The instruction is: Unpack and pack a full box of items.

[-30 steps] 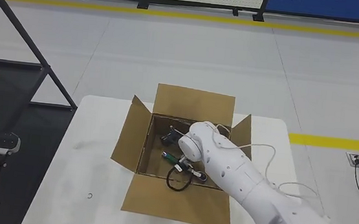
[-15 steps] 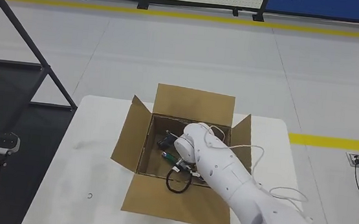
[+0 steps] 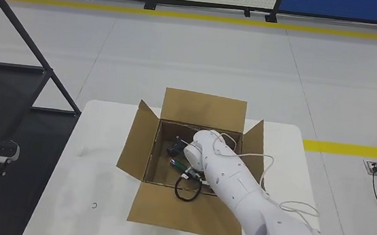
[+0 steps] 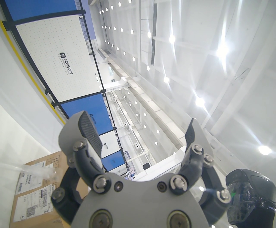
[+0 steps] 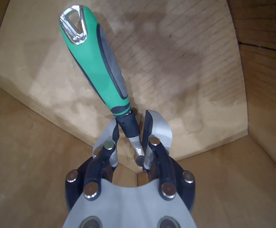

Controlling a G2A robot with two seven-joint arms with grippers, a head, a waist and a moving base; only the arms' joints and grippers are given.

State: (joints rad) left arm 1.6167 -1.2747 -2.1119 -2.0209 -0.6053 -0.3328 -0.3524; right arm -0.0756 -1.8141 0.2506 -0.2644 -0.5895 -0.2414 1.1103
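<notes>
While left claw (image 4: 138,127) gapes empty, right claw (image 5: 131,126) closes around green-handled tool (image 5: 97,62)

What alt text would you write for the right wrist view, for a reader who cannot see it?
The right gripper is closing around the black neck of a hand tool with a green and grey handle tipped by a shiny metal loop. Both are inside the cardboard box, its brown floor and walls behind them.
</notes>
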